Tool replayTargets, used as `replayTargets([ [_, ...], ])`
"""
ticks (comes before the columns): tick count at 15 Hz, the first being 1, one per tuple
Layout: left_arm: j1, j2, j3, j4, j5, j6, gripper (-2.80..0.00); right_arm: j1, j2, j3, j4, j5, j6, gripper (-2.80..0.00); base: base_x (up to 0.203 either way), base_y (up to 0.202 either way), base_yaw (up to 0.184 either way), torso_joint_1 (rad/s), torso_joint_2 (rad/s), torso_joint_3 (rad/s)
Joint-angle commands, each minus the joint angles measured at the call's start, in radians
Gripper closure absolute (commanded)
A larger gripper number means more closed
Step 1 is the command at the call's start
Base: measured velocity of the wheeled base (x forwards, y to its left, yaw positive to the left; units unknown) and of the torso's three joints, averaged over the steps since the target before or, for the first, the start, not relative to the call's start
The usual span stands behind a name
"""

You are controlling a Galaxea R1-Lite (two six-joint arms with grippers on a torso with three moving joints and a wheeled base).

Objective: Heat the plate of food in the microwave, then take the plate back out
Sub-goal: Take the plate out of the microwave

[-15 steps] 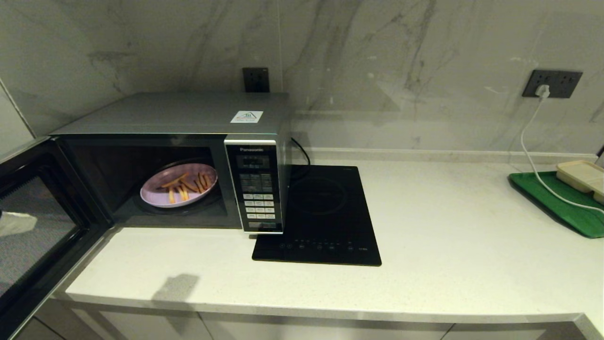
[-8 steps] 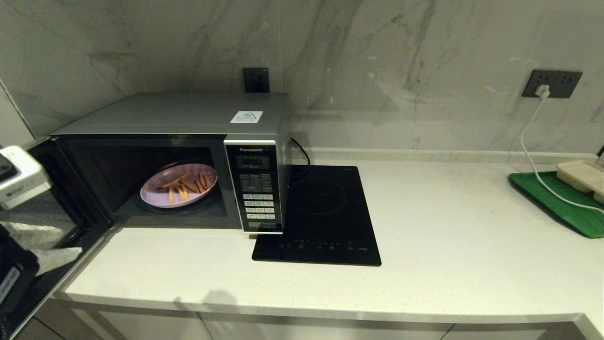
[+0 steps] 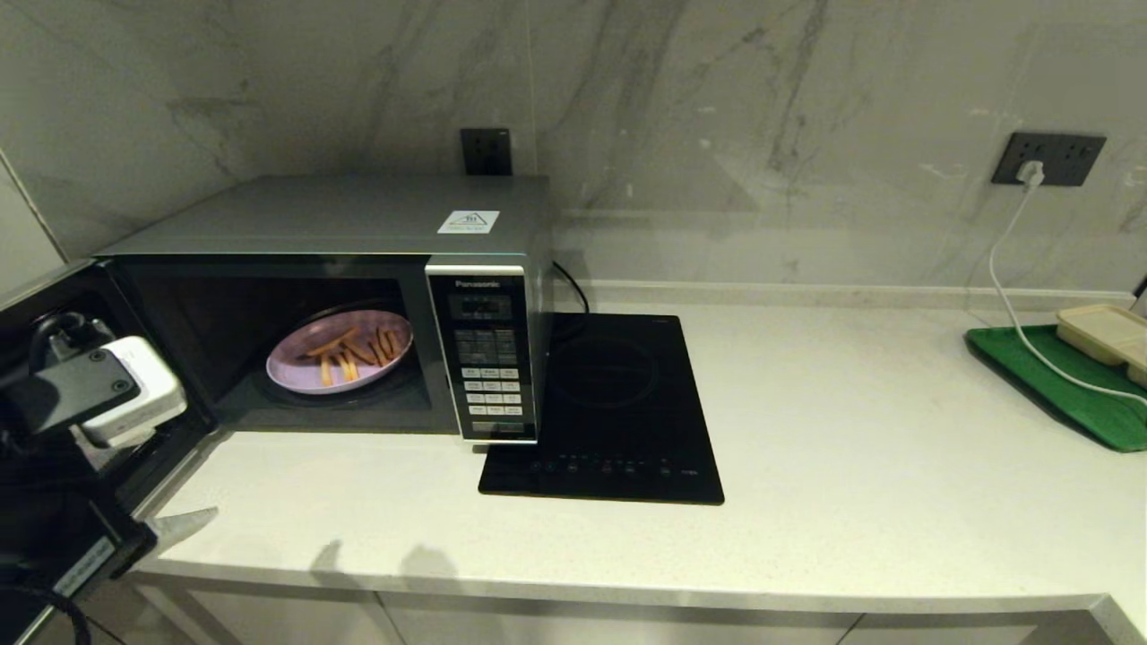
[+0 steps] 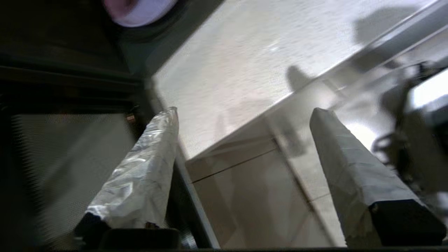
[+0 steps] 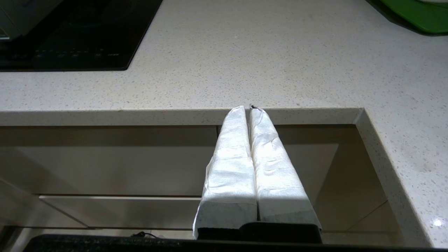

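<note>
Marble-look wall behind, pale speckled table [image 3: 851,430] running wall to front edge. microwave [image 3: 358,296] sits at the table's back-left corner, door [image 3: 54,394] swung fully open past the left edge. plate of food [image 3: 340,351] is inside the cavity on the turntable, fries on top; its lilac rim also shows in the left wrist view [image 4: 143,12].

left hand [image 3: 179,524] is low at the table's front-left corner, beside the open door. Only one finger tip shows in the head view; the wrist view has both wrapped fingers [image 4: 140,175] spread wide apart with nothing between them, just the table edge and cabinet front beyond. Not touching the plate.

right hand [image 5: 249,108] is parked below the table's front edge, not visible from the head camera. Its padded fingers are pressed together, empty.

Also on the table: black induction cooktop [image 3: 618,403] touching the microwave's right side, green tray [image 3: 1048,385] at the right edge carrying a beige compartment tray [image 3: 1107,333], white cable [image 3: 1013,269] from the wall socket crossing over it.
</note>
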Motion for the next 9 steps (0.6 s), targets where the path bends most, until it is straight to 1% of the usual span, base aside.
replayTargets([
  [1,0.002,0.047,0.033,0.002,-0.117,-0.16,-2.8,0.0,0.001,0.0,0.001,-0.001,0.0,0.0,0.0,0.0,0.0,0.0,0.0,0.0],
  [2,0.0,0.051,0.045,0.007,-0.185,-0.296,-2.8,0.0,0.001,0.0,0.001,-0.001,0.0,0.0,0.0,0.0,0.0,0.0,0.0,0.0],
  [3,-0.007,0.052,0.05,0.011,-0.238,-0.476,-2.8,0.0,0.001,0.0,0.001,-0.001,0.0,0.0,0.0,0.0,0.0,0.0,0.0,0.0],
  [4,-0.02,0.052,0.05,0.01,-0.272,-0.683,-2.8,0.0,0.001,0.0,0.001,-0.001,0.0,0.0,0.0,0.0,0.0,0.0,0.0,0.0],
  [5,-0.036,0.05,0.049,-0.003,-0.294,-0.931,-2.8,0.0,0.001,0.0,0.001,-0.001,0.0,0.0,0.0,0.0,0.0,0.0,0.0,0.0],
  [7,-0.062,0.025,0.051,-0.085,-0.305,-1.371,-2.8,0.0,0.001,0.0,0.001,-0.001,0.0,0.0,0.0,0.0,0.0,0.0,0.0,0.0],
  [8,-0.072,0.001,0.051,-0.14,-0.296,-1.566,-2.8,-0.001,0.001,0.0,0.001,-0.001,0.0,0.0,0.0,0.0,0.0,0.0,0.0,0.0],
  [9,-0.08,-0.013,0.048,-0.185,-0.274,-1.726,-2.8,0.0,0.001,0.0,0.001,-0.001,0.0,0.0,0.0,0.0,0.0,0.0,0.0,0.0],
])
